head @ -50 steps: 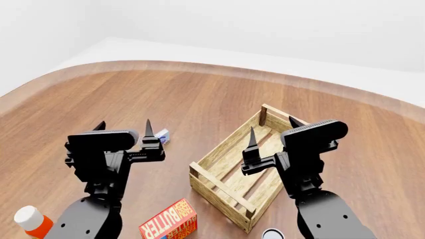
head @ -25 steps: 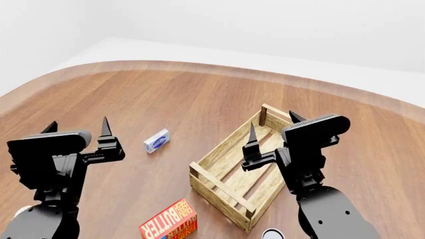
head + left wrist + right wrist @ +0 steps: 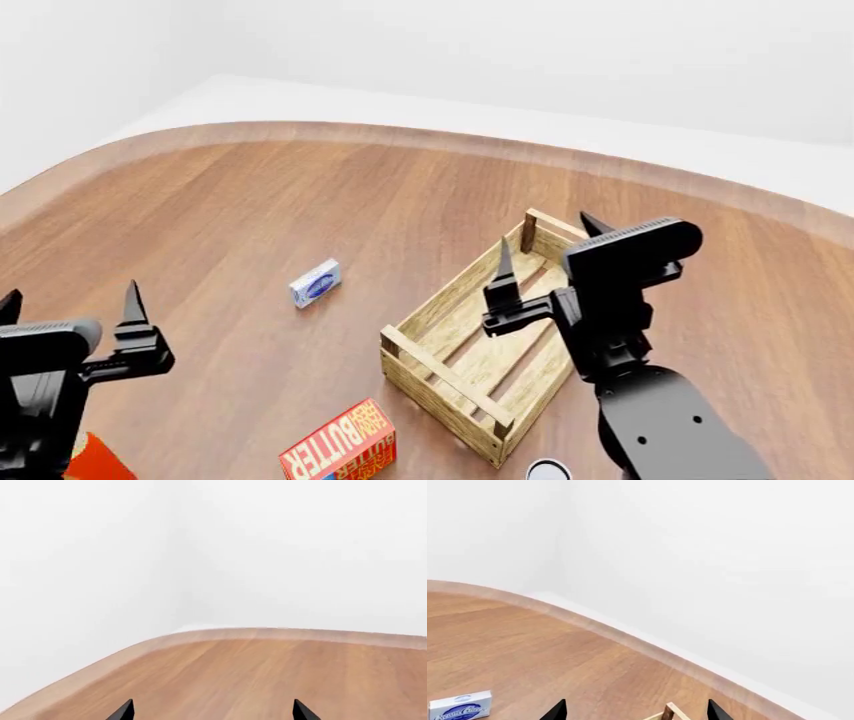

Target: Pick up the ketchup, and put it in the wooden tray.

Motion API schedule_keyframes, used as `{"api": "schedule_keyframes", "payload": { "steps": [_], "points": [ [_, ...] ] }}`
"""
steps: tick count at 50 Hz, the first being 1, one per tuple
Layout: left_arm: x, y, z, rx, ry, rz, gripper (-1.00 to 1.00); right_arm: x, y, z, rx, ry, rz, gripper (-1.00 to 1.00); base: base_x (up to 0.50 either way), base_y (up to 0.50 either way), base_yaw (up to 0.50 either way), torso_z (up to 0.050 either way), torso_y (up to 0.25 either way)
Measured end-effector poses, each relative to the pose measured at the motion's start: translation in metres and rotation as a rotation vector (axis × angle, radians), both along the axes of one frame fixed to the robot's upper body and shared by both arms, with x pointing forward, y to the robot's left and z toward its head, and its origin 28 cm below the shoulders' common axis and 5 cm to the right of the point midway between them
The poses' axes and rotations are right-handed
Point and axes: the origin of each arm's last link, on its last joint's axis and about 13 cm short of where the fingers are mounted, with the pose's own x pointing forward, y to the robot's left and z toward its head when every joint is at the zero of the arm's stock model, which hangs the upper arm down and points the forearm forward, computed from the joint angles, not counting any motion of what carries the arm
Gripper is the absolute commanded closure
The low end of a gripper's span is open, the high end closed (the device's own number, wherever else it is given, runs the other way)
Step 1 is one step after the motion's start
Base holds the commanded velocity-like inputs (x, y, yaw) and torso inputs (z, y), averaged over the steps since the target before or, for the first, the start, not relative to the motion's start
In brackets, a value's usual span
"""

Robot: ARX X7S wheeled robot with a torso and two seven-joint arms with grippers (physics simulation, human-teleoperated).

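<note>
Ketchup [image 3: 96, 458] sat at the near-left tabletop edge, just beside and below the spread, empty left claw [image 3: 70, 305], the nearer arm.

1. A wooden bench [image 3: 334, 190] with a rounded, lighter-coloured edge carries everything in view; plain white walls stand behind it.
2. A small blue-and-white box [image 3: 315, 283] lies flat on the bench; no label is readable on it in the right wrist view [image 3: 460, 707].
3. A red-and-yellow butter box [image 3: 340, 445] lies near the lower edge of the head view.
4. A dark round object with a white top [image 3: 547, 470], cut off by the frame, shows beside it.
</note>
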Motion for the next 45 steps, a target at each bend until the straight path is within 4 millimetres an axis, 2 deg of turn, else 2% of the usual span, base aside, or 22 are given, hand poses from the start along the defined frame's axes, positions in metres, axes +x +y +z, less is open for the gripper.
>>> {"api": "schedule_keyframes", "payload": {
  "steps": [23,45],
  "points": [
    [-0.030,0.023,-0.017,0.017,0.040,0.040,-1.00,-0.003,0.008,-0.002,-0.016,0.007,0.017,-1.00,0.00,0.00,0.00,0.000,0.000],
    [-0.038,0.031,-0.041,-0.023,0.103,0.060,-1.00,-0.007,0.016,0.000,-0.039,0.017,0.027,-1.00,0.00,0.00,0.00,0.000,0.000]
  ]
}}
